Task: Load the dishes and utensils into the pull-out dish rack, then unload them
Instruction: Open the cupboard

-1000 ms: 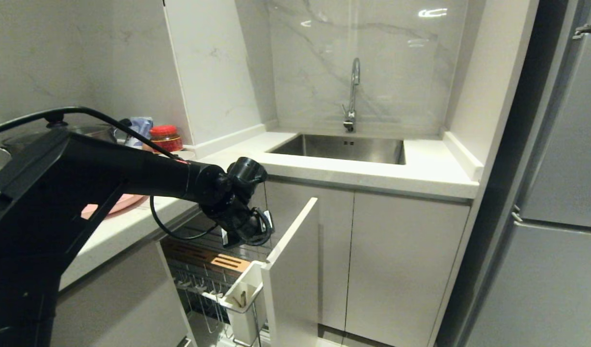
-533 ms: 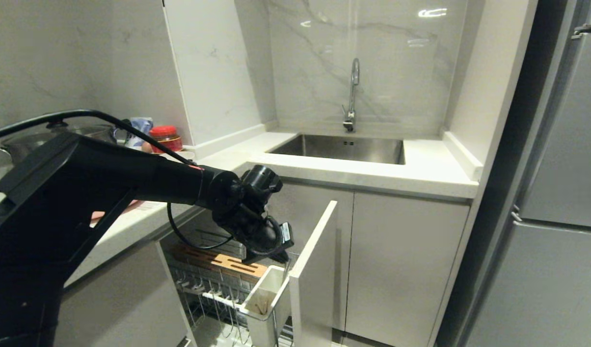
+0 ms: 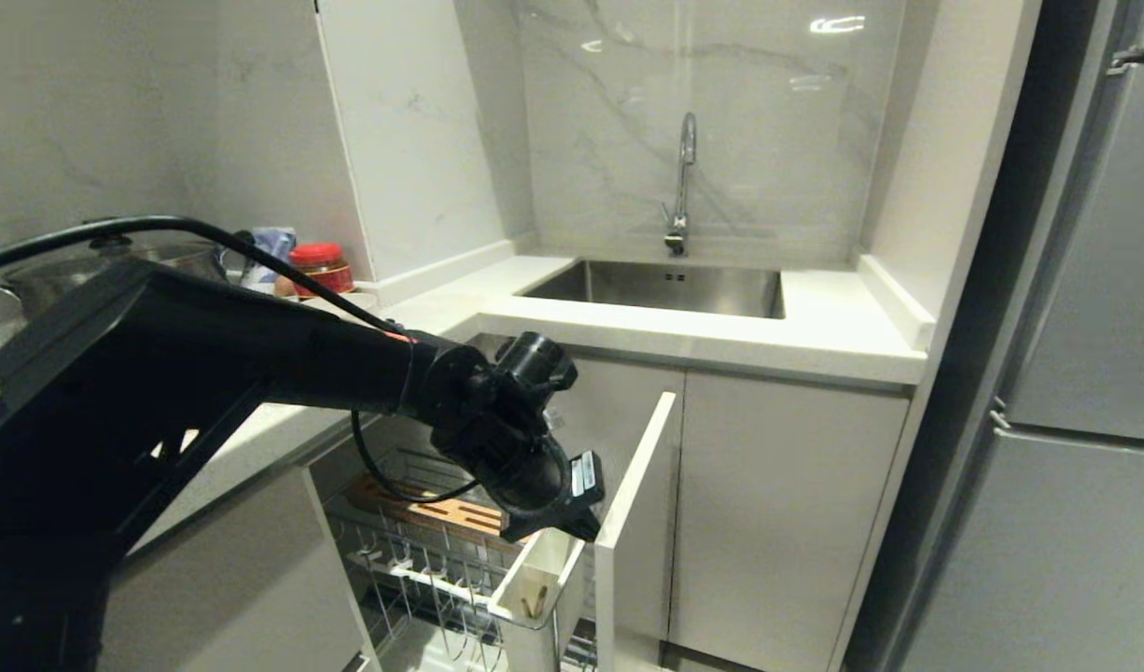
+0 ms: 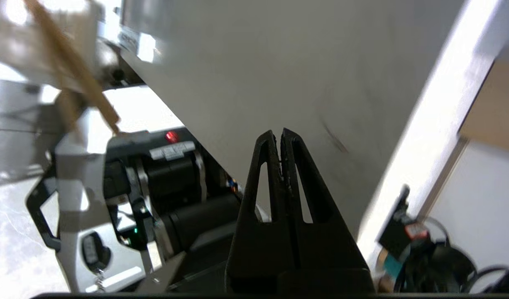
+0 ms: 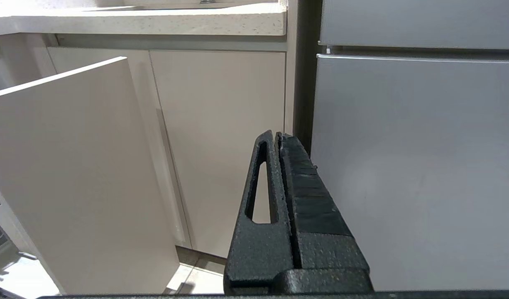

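rack (image 3: 441, 551) is pulled out from under the counter, wire slots bare, only chopsticks (image 3: 536, 604) standing in its utensil cup (image 3: 525, 597). left gripper (image 4: 280, 139) clenched on nothing, just inside the rack's front panel (image 3: 637, 523). plate, bowl, fork not visible. right gripper (image 5: 277, 139) closed, parked facing the cabinets. judging by that: loading barely begun or unloading nearly finished, can't tell which.

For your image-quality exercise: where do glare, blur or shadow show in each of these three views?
Head view: ceiling-light glare on the marble backsplash; dark shadow beside the fridge. Left wrist view: chopsticks smeared and out of focus, white cup blown out. Right wrist view: evenly lit, sharp on the cabinet front panel.
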You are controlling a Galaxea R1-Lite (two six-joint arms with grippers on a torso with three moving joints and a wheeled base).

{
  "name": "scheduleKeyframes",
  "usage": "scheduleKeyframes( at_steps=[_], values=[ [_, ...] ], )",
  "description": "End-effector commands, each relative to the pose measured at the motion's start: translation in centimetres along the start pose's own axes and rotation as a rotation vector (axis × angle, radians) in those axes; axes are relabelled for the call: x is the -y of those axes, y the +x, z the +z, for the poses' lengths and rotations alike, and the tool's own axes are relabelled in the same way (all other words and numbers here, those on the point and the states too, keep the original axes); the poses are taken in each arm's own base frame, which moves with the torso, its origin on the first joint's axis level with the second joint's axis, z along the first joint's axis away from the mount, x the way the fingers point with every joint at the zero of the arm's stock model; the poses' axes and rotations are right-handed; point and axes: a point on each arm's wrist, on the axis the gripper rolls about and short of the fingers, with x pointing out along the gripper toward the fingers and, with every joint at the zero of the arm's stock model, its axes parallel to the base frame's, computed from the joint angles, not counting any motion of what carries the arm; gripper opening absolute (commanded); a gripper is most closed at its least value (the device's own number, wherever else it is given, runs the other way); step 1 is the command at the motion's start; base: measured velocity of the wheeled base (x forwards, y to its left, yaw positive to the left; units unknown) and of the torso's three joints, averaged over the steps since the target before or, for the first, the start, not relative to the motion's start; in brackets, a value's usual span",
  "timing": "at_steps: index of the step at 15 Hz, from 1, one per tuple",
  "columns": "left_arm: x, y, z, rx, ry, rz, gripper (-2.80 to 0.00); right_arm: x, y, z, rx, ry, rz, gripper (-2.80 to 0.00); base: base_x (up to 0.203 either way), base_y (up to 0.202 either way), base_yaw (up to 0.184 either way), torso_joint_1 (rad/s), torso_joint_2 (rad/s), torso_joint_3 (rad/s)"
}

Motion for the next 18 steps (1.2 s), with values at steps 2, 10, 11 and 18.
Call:
scheduleKeyframes(
  at_steps=[2, 10, 11, 18],
  values=[
    [1.2, 0.4, -1.1, -0.020, 0.027, -0.008, -2.80, 0.0, 0.2, -0.7, -0.026, 0.000, -0.001, -2.80, 0.000, 0.000, 0.000, 0.000, 0.00, 0.000],
    [3.2, 0.8, -2.1, -0.032, 0.063, -0.031, -2.80, 0.0, 0.2, -0.7, -0.026, 0.000, 0.000, -2.80, 0.000, 0.000, 0.000, 0.000, 0.00, 0.000],
    [3.2, 0.9, -2.1, -0.032, 0.061, -0.030, -2.80, 0.0, 0.2, -0.7, -0.026, 0.000, 0.000, -2.80, 0.000, 0.000, 0.000, 0.000, 0.00, 0.000],
    [1.6, 0.3, -0.8, -0.002, 0.037, -0.006, -2.80, 0.0, 0.2, -0.7, -0.026, 0.000, 0.000, -2.80, 0.000, 0.000, 0.000, 0.000, 0.00, 0.000]
  ],
)
